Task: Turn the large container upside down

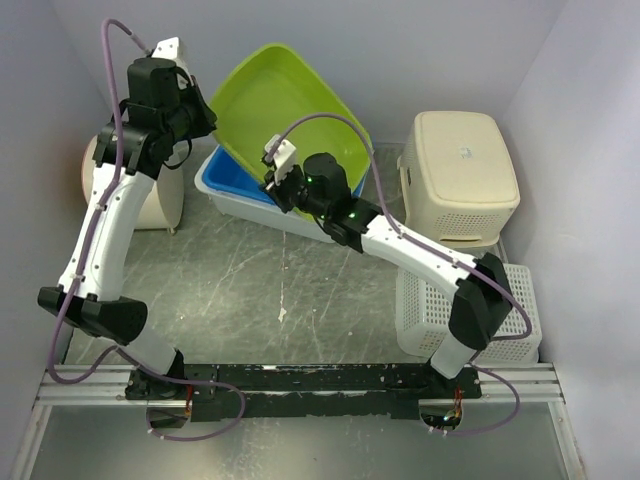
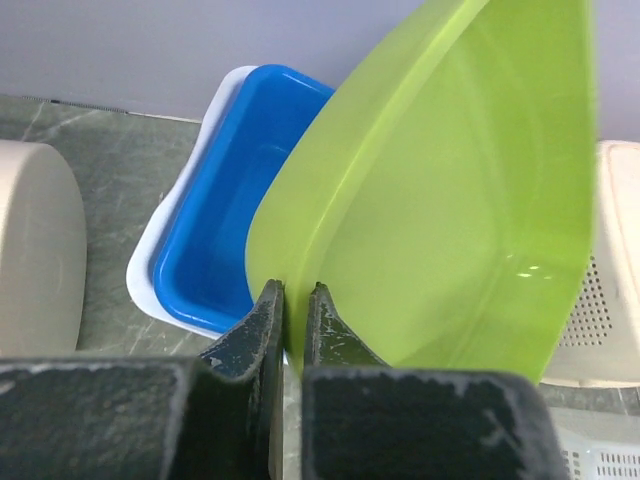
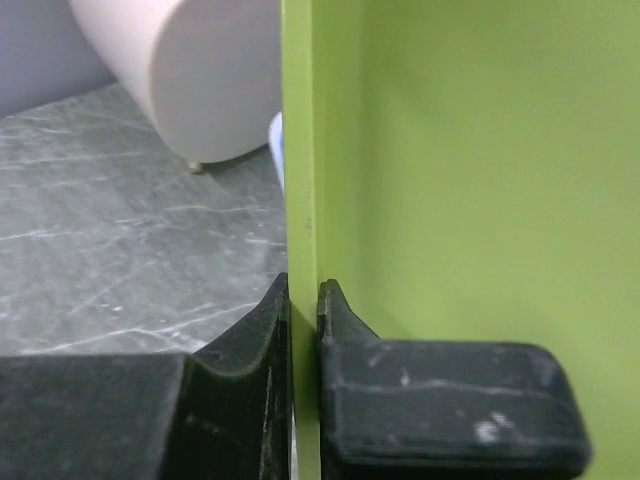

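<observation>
Top view: green container (image 1: 275,100) tipped up on edge at the back of the table (image 1: 250,280), open side facing the camera, its lower rim over the blue tub (image 1: 225,182). Left gripper (image 1: 210,120) meets the container's left rim; right gripper (image 1: 272,185) meets the lower rim near the middle. I can't read either pair of jaws from up here.

Left wrist view settles the left side: both fingers pinched narrow on the green rim, the wall thin between them. It also shows a white edge running round the blue tub, and the tub's bare inside. The cream round bin (image 2: 35,250) sits off to the left.

Right wrist view: fingers shut tight on the green rim, which runs straight up between them and fills the right half of the frame. The round bin stands on the table behind.

The top view also takes in the beige bin (image 1: 460,165) lying bottom-up at right and the white perforated basket (image 1: 425,310) under the right arm.
</observation>
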